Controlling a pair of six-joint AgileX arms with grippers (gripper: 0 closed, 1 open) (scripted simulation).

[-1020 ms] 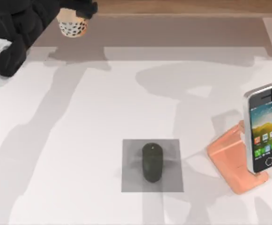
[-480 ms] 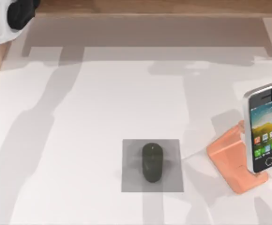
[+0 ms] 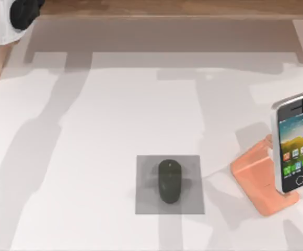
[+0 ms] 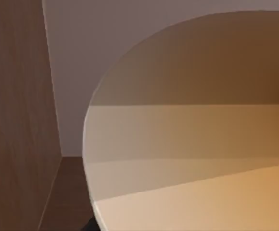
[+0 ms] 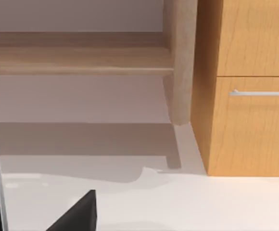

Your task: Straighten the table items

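Holding since before: mouse [image 3: 170,181] on pad [image 3: 145,198] | phone [image 3: 294,141] on stand [image 3: 253,175] | fingers' state unclear

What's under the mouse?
A flat grey pad lies under the mouse, sticking out on every side. The part right beneath the mouse is covered.

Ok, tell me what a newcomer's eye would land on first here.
First, the phone with its colourful screen, propped upright on the orange stand at the table's right side. Next, the dark mouse sitting on the grey pad near the front middle. The left arm is at the far left corner.
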